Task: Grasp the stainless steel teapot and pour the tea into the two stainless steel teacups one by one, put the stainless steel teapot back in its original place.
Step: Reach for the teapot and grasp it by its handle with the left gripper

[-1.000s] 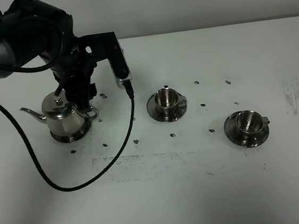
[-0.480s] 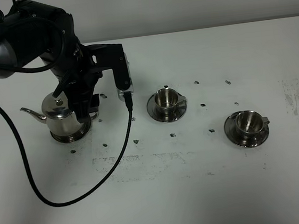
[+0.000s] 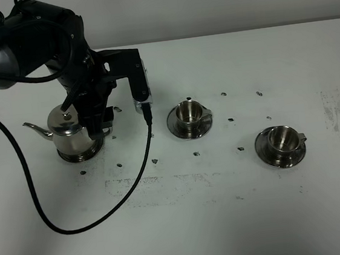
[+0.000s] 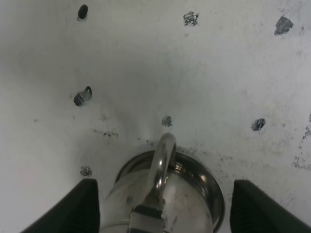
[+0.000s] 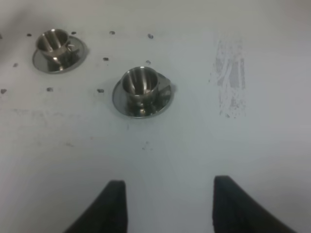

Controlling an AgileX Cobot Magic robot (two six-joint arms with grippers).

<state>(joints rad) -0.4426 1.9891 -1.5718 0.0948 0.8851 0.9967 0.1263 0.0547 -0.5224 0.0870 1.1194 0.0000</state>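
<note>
**Exterior high view: left claw over the teapot, nothing grabbed yet**

So the stainless steel teapot sits upright on its saucer at the left of the white counter, spout pointing left. The left claw hangs right at its loop handle. In the left wrist view the fingers are spread wide on either side of the pot, not touching it.

The two teacups sit on their own saucers, well apart to the right. The right claw is open too, holding nothing, with the cups ahead of it. A black cable loops across the counter.
</note>
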